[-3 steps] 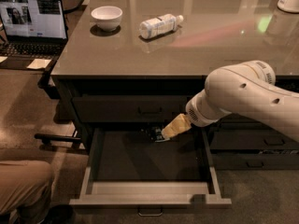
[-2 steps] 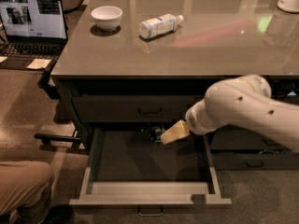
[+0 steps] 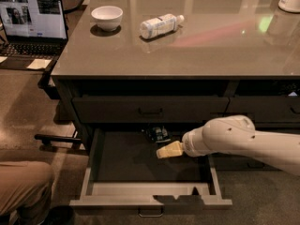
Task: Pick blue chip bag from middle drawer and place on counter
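One blue chip bag [image 3: 157, 134] is lying at the far edge of the open middle drawer [image 3: 150, 189], tucked just under the cabinet front, so any reach is having to go in low. The arm is coming in from the right and holding the gripper [image 3: 166, 151] inside the drawer, just near-right of the bag and pointing left. I cannot tell whether it is open or closed, and it seems not yet to be on the bag. A clear bottle [image 3: 161, 26] and a white bowl [image 3: 107, 17] are sitting far left on the worktop [image 3: 215, 50], so its right part is looking like the easier place for the bag.
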`<control>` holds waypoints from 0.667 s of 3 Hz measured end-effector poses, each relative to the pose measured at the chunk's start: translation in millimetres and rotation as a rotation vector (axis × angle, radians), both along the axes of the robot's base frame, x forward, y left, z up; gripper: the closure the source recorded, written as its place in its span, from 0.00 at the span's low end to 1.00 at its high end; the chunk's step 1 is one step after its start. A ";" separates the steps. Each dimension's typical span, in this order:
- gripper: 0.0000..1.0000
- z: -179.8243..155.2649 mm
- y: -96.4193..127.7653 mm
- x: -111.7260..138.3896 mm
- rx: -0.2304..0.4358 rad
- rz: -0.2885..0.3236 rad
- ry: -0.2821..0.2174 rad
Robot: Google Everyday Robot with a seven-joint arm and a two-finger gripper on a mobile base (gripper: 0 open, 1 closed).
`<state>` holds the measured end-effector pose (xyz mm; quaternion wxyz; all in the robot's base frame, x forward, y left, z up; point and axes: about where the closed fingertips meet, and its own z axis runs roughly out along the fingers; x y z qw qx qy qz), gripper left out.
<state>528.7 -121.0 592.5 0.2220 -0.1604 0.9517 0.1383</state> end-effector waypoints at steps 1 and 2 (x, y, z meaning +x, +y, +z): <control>0.00 -41.9 15.2 14.4 0.085 -0.018 -0.006; 0.00 -75.4 41.1 29.0 0.153 0.009 0.002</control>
